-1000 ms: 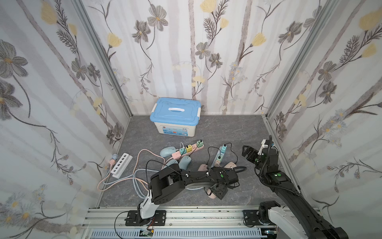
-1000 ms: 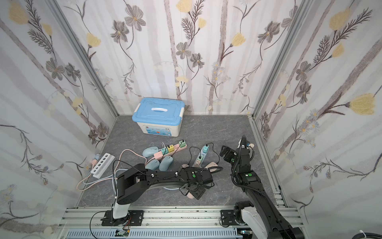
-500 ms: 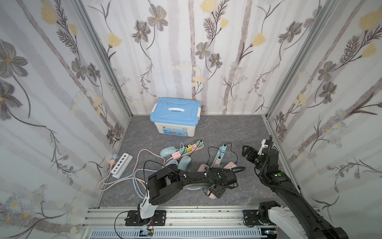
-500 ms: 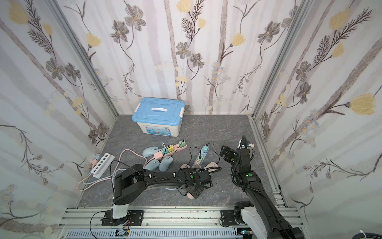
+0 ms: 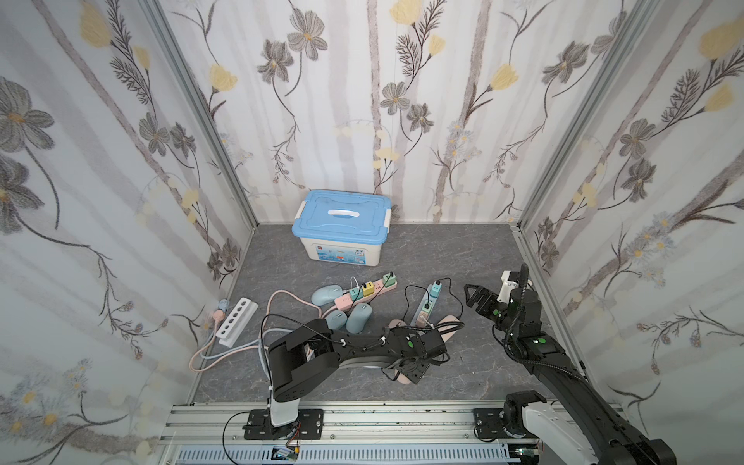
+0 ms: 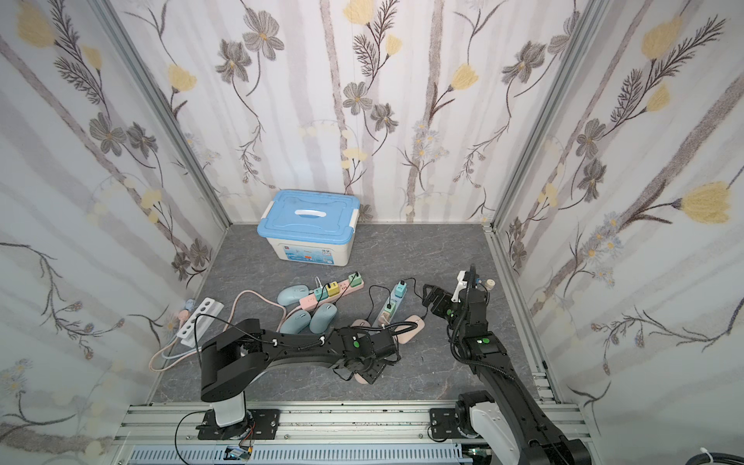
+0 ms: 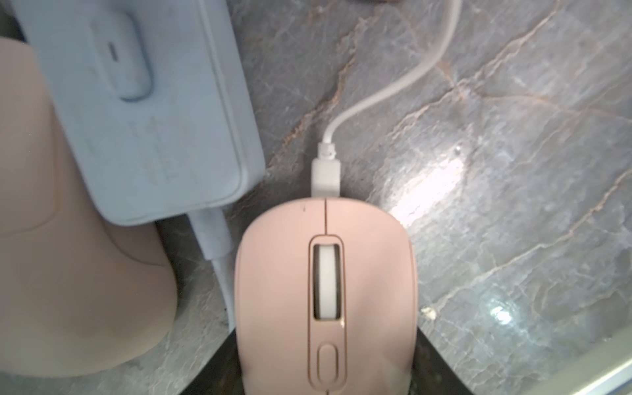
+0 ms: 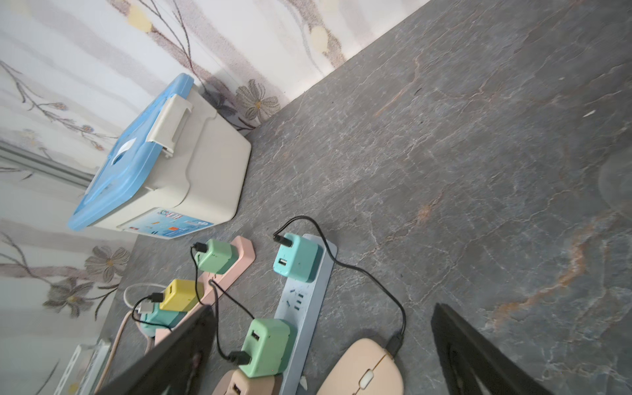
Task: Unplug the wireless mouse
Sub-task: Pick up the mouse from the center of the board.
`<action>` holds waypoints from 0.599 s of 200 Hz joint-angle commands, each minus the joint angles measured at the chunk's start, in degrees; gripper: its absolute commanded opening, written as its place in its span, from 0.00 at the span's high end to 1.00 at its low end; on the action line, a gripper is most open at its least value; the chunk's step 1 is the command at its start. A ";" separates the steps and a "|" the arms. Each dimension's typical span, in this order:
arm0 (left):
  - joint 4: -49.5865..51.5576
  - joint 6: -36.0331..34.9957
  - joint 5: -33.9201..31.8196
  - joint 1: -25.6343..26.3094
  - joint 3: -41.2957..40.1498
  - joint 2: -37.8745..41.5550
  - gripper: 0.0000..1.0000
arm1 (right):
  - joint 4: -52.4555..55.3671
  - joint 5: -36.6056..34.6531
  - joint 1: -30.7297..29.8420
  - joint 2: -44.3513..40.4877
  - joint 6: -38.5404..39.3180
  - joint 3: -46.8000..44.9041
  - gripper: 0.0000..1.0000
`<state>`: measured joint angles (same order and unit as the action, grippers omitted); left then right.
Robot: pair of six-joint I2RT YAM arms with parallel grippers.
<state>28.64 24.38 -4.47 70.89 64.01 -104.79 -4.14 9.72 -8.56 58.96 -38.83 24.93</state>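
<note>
A pink mouse [image 7: 326, 290] with a white scroll wheel lies on the grey floor. A white cable plug [image 7: 325, 174] sits in its front end. My left gripper [image 7: 326, 369] is shut on this mouse, one black finger against each side. In both top views the left gripper [image 5: 410, 372] [image 6: 368, 374] is low at the front middle, covering most of the mouse [image 5: 404, 379]. My right gripper [image 5: 477, 298] [image 8: 323, 307] hangs open at the right, holding nothing. Below it lies a beige mouse [image 8: 366, 372] with a black cable plugged in.
A pale blue power strip [image 5: 428, 300] [image 8: 307, 301] with coloured chargers lies beside the left gripper. Another pink mouse [image 7: 68, 256] touches the strip. A pink power strip [image 5: 364, 292], blue mice [image 5: 328, 294], a white strip [image 5: 236, 320] and a blue-lidded box [image 5: 342, 225] stand further back.
My left gripper's jaws have closed in on the pink mouse and it shifted slightly left. The right arm has barely moved.
</note>
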 commanded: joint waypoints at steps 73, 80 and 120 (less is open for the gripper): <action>-16.22 -1.09 -5.10 -2.61 -11.58 14.30 0.52 | -10.39 19.90 -2.98 -1.20 -1.14 -5.34 0.37; -16.66 -1.16 -5.21 -2.83 -11.79 14.63 0.52 | -10.81 20.77 -3.58 -1.56 -1.18 -5.50 0.39; -18.31 -1.09 -6.67 -3.55 -12.95 16.36 0.61 | -12.83 21.90 -7.69 -2.63 -3.97 -7.25 0.42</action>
<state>13.93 23.99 -9.10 67.75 51.92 -89.84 -12.32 29.26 -14.59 56.82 -40.32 18.74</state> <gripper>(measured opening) 0.584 0.580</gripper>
